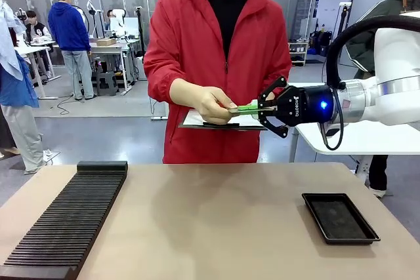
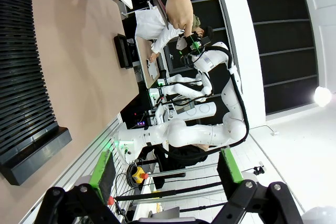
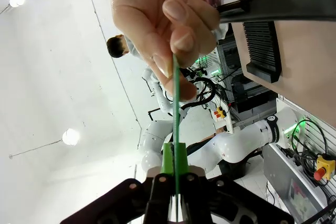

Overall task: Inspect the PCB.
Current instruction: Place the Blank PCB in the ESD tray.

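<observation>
The PCB (image 1: 244, 107) is a thin green board held level above the far edge of the table. My right gripper (image 1: 260, 107) is shut on its right end, while the person's hand (image 1: 211, 103) pinches its left end. In the right wrist view the PCB (image 3: 176, 103) appears edge-on as a thin green line that runs from my green pads (image 3: 168, 162) up to the person's fingers (image 3: 176, 30). My left gripper (image 2: 165, 174) is open with nothing between its fingers (image 2: 102, 170). From there the right gripper (image 2: 193, 43) and the person's hand show far off.
The person in a red jacket stands at the far side and holds a clipboard (image 1: 216, 121) under the board. A shallow black tray (image 1: 340, 218) lies on the table at the right. A long black slotted rack (image 1: 65, 221) lies along the left.
</observation>
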